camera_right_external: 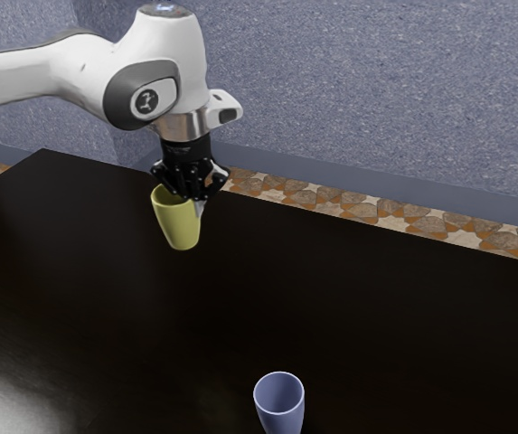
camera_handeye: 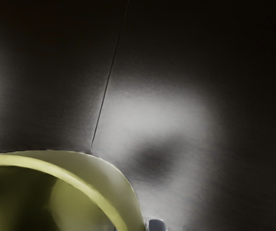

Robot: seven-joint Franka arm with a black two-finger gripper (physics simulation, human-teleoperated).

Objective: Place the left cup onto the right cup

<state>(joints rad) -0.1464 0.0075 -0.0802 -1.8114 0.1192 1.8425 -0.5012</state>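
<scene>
Two cups well apart, one in the air.
The jaws grasp the yellow-green cup point(camera_right_external: 177, 221) by its rim, upright above the table point(camera_right_external: 394, 298); the lavender cup point(camera_right_external: 279, 404) stands toward the exterior view's lower right.

There is a yellow-green cup point(camera_right_external: 178, 222), a periwinkle cup point(camera_right_external: 279, 404) and a glossy black table point(camera_right_external: 376, 298).

Yellow-green cup point(camera_handeye: 99, 175), large and blurred, viewed down into its open mouth. Behind it, dark glossy table point(camera_handeye: 224, 53) with a pale, soft-edged reflection point(camera_handeye: 157, 115). Thin dark line point(camera_handeye: 110, 77) crossing the tabletop, ending near the cup's rim. Small grey-blue shape point(camera_handeye: 157, 224) just beside the cup, not identifiable.
</scene>
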